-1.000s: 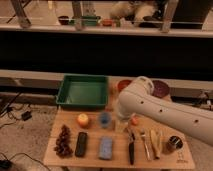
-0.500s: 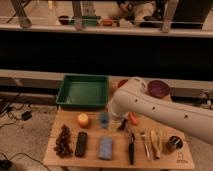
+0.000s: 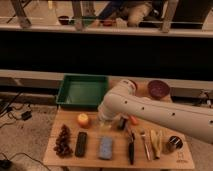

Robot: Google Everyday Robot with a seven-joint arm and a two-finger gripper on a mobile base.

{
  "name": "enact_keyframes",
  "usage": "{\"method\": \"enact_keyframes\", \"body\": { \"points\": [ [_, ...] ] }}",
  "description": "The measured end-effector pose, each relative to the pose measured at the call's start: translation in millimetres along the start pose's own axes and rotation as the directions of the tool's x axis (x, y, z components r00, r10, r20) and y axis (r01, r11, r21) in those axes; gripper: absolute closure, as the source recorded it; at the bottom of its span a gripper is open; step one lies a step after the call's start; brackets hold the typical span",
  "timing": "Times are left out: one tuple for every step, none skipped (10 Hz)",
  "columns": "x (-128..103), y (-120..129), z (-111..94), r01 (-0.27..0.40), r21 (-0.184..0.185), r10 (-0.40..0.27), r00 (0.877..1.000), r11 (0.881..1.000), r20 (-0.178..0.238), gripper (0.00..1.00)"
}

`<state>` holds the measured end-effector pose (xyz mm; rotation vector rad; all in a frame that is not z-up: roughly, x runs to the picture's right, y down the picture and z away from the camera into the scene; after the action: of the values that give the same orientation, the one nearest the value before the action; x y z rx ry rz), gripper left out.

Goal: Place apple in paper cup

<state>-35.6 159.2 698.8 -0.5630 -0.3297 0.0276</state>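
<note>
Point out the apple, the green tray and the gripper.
apple (image 3: 83, 119), camera view, middle of its skin.
green tray (image 3: 80, 93), camera view, bare floor inside.
gripper (image 3: 107, 123), camera view, its lower end, just right of the apple.

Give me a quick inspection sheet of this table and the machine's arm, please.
surface: wooden table, crowded.
job's things: apple lies free in front of the green tray; paper cup not visible, maybe behind the arm.
clutter: grape bunch, blue sponge, cutlery, purple bowl.
pincer: open, low over the table, right of the apple, holding nothing.
cables: on the floor at left.
surroundings: dark counter behind.
</note>
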Motion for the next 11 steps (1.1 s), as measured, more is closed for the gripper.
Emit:
{"method": "enact_keyframes", "body": {
  "points": [
    [-6.0, 2.5, 2.8, 0.009, -0.003, -0.009, 1.000, 1.000, 0.010, 0.20],
    [-8.8, 4.0, 5.4, 0.019, -0.006, -0.018, 1.000, 1.000, 0.017, 0.20],
    [-9.9, 4.0, 5.8, 0.022, -0.007, -0.022, 1.000, 1.000, 0.017, 0.20],
    [-10.2, 4.1, 5.9, 0.023, -0.007, -0.023, 1.000, 1.000, 0.017, 0.20],
    [-9.9, 4.0, 5.7, 0.023, -0.007, -0.023, 1.000, 1.000, 0.017, 0.20],
    [-9.9, 4.1, 5.7, 0.023, -0.007, -0.023, 1.000, 1.000, 0.017, 0.20],
    [-10.3, 4.1, 5.7, 0.023, -0.007, -0.023, 1.000, 1.000, 0.018, 0.20],
    [-10.4, 4.2, 5.8, 0.024, -0.007, -0.024, 1.000, 1.000, 0.018, 0.20],
    [-9.7, 4.4, 5.6, 0.022, -0.007, -0.022, 1.000, 1.000, 0.018, 0.20],
    [-9.6, 5.2, 6.4, 0.013, -0.009, -0.013, 1.000, 1.000, 0.023, 0.20],
    [-11.7, 5.9, 8.7, 0.004, -0.010, -0.004, 1.000, 1.000, 0.028, 0.20]
  ]
}}
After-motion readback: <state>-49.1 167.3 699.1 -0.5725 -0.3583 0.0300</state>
